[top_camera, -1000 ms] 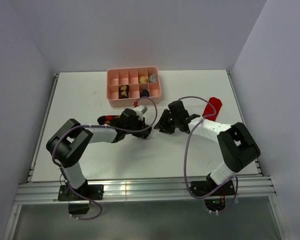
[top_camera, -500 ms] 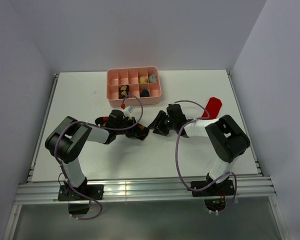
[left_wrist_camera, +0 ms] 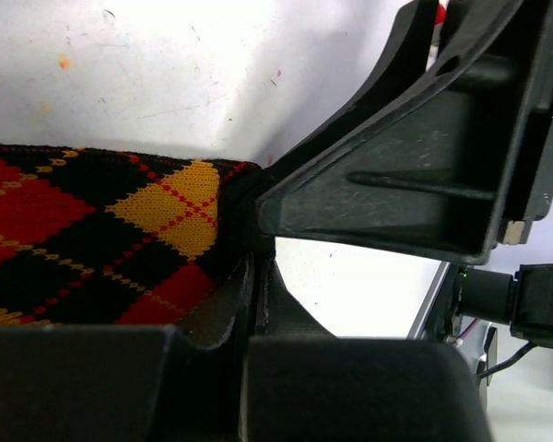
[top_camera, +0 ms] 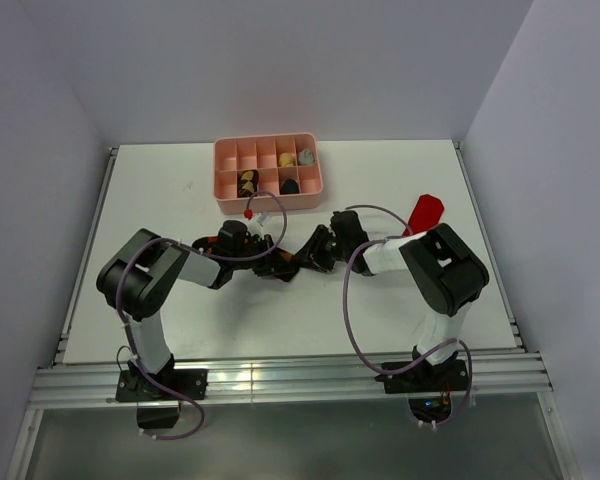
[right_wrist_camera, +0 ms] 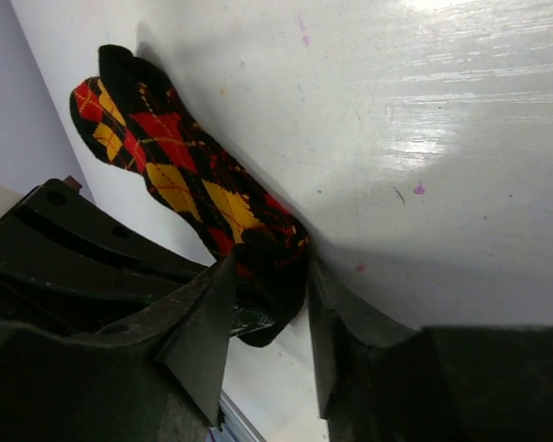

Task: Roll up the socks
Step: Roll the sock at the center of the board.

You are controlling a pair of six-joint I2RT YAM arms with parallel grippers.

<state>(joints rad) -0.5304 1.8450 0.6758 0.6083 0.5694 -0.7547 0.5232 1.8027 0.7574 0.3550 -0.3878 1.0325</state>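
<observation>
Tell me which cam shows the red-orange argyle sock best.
Right wrist: most of the argyle sock shows, one end between the jaws. Left wrist gives only a close patch; the top view mostly hides it under the arms.

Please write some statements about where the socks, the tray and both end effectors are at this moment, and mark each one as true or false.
1. The left end effector is shut on the argyle sock. True.
2. The red sock lies inside the pink tray. False: it lies on the table, apart from the tray.
3. One end of the argyle sock sits between the fingers of the right end effector. True.
4. Every compartment of the pink tray is empty. False: some compartments hold small items.
</observation>
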